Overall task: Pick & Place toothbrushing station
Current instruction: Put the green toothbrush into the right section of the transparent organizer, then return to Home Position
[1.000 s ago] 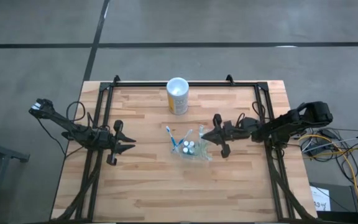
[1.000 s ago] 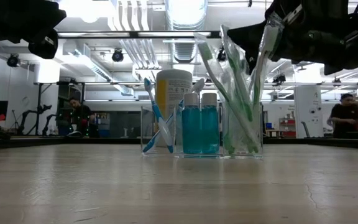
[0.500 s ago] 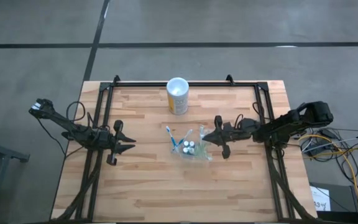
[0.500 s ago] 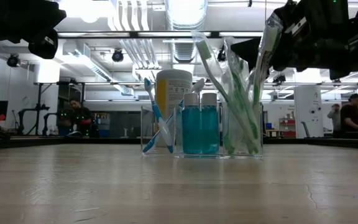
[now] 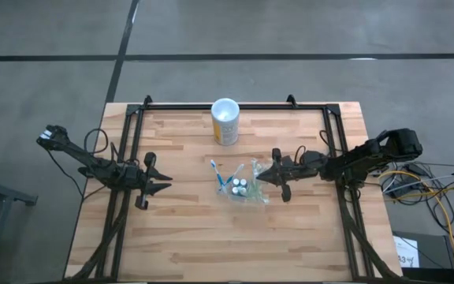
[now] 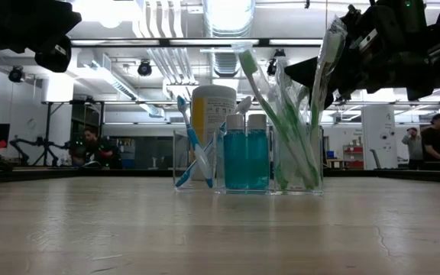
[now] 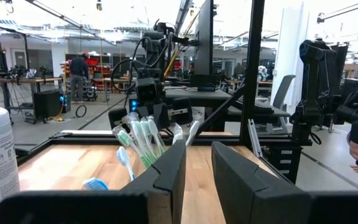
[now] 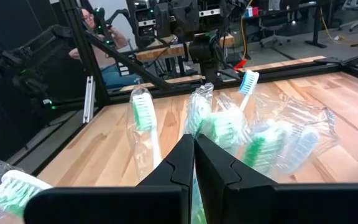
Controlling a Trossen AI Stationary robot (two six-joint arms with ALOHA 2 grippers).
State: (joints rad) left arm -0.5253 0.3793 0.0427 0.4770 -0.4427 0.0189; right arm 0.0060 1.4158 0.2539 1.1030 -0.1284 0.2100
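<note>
Right pincer [image 5: 260, 175] sits at the table's middle, its two fingers pressed fully together, and whether anything is caught between them is hard to say: in the right wrist view the wrapped toothbrushes [image 8: 143, 115] stand right at the fingertips, but no clear grip shows. From that pincer the toothbrushing station [image 5: 242, 188] lies just off at roughly eight o'clock in the high view, close enough to be touching or nearly so; it is a clear holder standing upright on the table [image 5: 180, 237], its long side running about three to nine o'clock. The low view shows its load: green brushes in the end compartment under the right pincer, two teal bottles [image 6: 247, 159] in the middle, two crossed blue-and-white brushes [image 6: 191, 145] at the other end. Farther out, at about twelve o'clock from the station, stands a white tub with a yellow patch on its label, apart from it. Well away toward nine o'clock waits the left pincer [image 5: 164, 180], its fingers a little apart and holding nothing. The right arm is plainly the nearer one, so I'd judge the coming move is its to make.
</note>
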